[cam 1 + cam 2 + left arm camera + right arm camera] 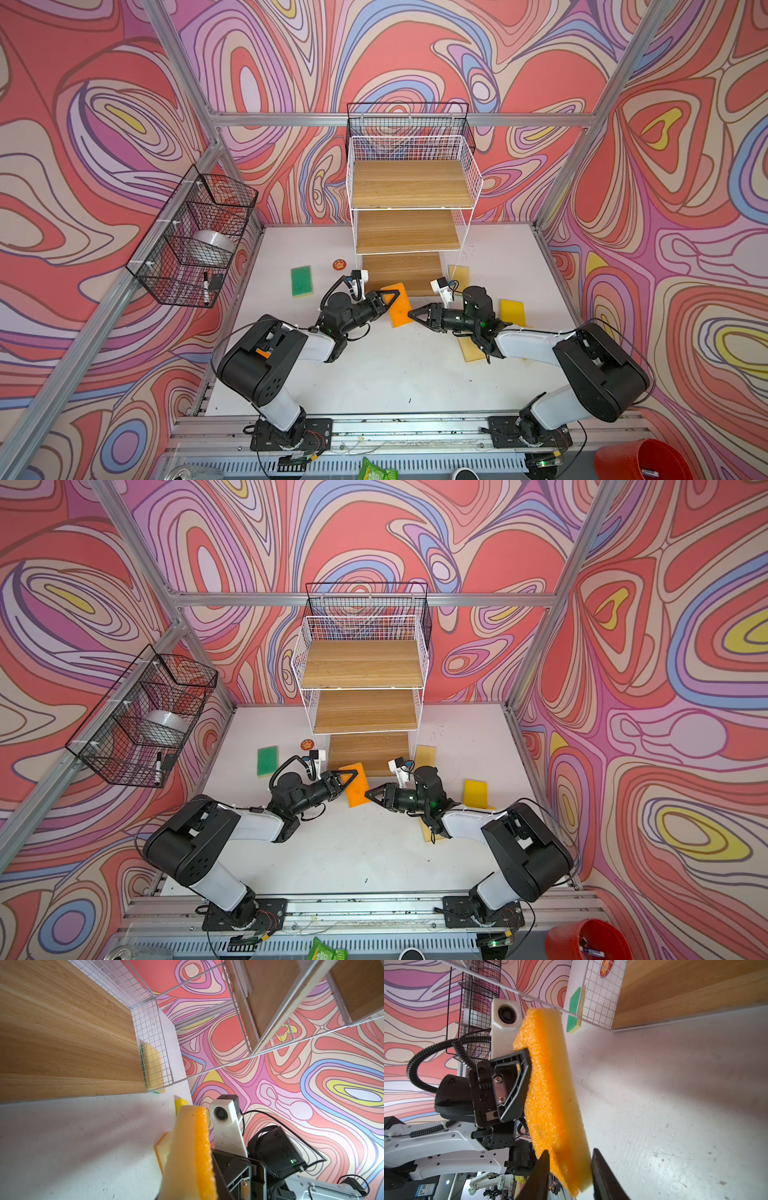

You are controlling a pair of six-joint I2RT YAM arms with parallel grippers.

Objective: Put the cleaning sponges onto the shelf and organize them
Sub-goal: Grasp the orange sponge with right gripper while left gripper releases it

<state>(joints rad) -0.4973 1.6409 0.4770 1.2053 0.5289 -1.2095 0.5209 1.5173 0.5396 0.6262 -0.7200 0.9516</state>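
My left gripper [390,298] is shut on an orange sponge [400,311] with a pale yellow back. It holds it on edge above the table, in front of the shelf [411,185], whose three wooden boards are bare. My right gripper [570,1153] straddles the sponge's [550,1084] free end, one finger close against each face; whether they press is unclear. On the table lie a green sponge [301,281], a pale-backed sponge [459,273] beside the shelf's right foot, a bright yellow sponge [512,311] and another pale-backed sponge [469,351] partly under my right arm.
A small round orange disc [340,264] lies left of the shelf's foot. A black wire basket [195,237] hangs on the left frame, holding a tape roll and a marker. Another black basket [409,120] hangs behind the shelf top. A red bucket [640,461] stands outside at the front right.
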